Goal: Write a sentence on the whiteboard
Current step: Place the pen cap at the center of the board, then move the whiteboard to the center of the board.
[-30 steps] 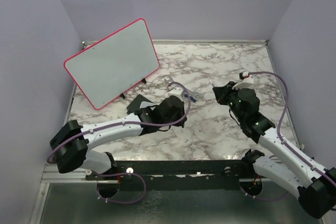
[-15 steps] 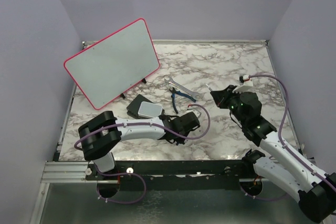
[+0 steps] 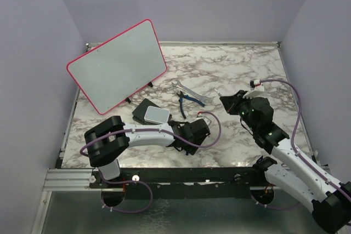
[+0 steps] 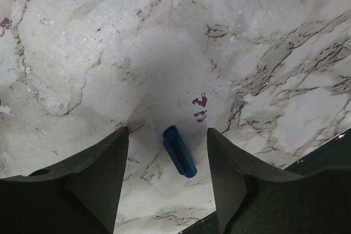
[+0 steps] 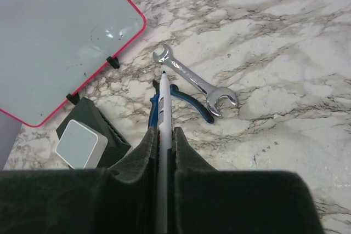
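- Evidently the whiteboard (image 3: 118,67) has not moved over the last second. It stands at the far left of the bench (image 3: 236,61), propped on small black feet and leaning back, with its red-pink frame skewed to the bench edges.
- Its face is blank. We see no writing, only a few faint dark specks in the right wrist view, so we judge that the writing has not begun.
- Just near of the board lies the eraser block (image 3: 151,113), with the pliers (image 3: 186,102) and the wrench (image 3: 189,90) to its right. All three are uncovered now that the left arm has drawn back off them.
- The left end effector (image 4: 167,132) has swung from mid-bench a little toward the near edge. It hangs with its jaws wide apart and holds nothing. A blue cap (image 4: 179,150) lies flat on the bench below the gap.
- We take this to mean the marker is uncapped and the cap has been set aside.
- The right end effector (image 5: 163,135), right of centre, has barely shifted. It is clamped on the marker (image 5: 163,102), whose dark tip points far-left toward the board and is well apart from it.
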Controlling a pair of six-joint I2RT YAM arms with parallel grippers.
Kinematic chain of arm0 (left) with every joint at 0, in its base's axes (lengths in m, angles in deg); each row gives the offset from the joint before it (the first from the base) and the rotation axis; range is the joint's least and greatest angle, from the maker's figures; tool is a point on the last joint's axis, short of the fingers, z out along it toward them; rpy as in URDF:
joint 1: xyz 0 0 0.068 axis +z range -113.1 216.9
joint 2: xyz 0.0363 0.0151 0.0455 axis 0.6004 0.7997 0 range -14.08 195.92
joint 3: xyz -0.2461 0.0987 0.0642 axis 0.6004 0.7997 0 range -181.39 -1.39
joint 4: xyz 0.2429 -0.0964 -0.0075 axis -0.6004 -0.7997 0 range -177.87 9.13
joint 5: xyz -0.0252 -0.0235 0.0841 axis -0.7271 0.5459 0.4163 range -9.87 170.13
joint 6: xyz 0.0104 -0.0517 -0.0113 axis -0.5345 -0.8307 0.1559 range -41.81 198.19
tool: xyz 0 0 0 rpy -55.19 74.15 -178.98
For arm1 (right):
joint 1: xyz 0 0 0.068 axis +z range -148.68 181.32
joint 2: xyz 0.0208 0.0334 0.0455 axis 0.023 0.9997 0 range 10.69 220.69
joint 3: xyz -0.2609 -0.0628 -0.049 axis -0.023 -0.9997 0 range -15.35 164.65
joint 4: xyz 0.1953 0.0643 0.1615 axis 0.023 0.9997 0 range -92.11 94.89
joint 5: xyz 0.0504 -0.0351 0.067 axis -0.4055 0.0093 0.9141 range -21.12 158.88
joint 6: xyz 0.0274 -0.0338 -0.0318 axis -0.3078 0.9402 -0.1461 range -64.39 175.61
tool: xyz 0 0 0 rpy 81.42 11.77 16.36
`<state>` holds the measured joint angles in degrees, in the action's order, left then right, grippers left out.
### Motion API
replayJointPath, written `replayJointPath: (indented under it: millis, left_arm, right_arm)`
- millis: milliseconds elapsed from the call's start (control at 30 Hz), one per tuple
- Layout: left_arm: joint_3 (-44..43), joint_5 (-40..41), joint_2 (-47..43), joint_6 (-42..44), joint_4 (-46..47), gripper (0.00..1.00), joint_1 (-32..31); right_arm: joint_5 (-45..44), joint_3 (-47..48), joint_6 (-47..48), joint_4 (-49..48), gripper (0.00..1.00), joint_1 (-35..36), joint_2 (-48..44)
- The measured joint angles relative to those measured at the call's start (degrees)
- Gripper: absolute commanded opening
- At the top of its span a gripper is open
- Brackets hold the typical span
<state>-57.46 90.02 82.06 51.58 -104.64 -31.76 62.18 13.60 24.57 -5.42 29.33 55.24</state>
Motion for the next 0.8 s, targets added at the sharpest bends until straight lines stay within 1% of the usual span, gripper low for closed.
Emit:
replayJointPath:
  millis: [100, 167, 233, 367, 500, 667, 800]
  left_arm:
    - [-0.6, 0.0, -0.2, 0.2, -0.4, 0.86, 0.0]
    - [-1.3, 0.1, -1.1, 0.5, -0.9, 0.91, 0.0]
    - [-2.3, 0.1, -2.4, 0.9, -1.6, 0.94, 0.0]
    - [-6.1, 0.0, -6.4, 1.9, -2.6, 0.95, 1.3]
    - [-9.2, -0.5, -10.0, 3.4, -3.3, 0.95, 5.2]
    - [-11.2, -1.4, -14.0, 6.1, -4.8, 0.95, 15.7]
    - [-12.7, -1.5, -16.6, 8.4, -6.1, 0.95, 25.4]
  right_arm:
    - [0.0, 0.0, 0.0, 0.0, 0.01, 0.0, -0.3]
    - [0.0, 0.0, 0.2, 0.1, 0.01, 0.0, -0.8]
    - [0.0, 0.0, 0.5, 0.4, 0.01, 0.0, -1.5]
    - [-0.1, 0.0, 1.6, 1.1, 0.01, 0.0, -2.9]
    - [-0.2, 0.2, 2.7, 2.7, 0.01, 0.0, -3.8]
    - [0.6, 1.1, 4.7, 2.9, 0.01, 0.0, -3.2]
    - [4.4, 1.8, 5.6, -0.1, 0.01, 0.0, -0.6]
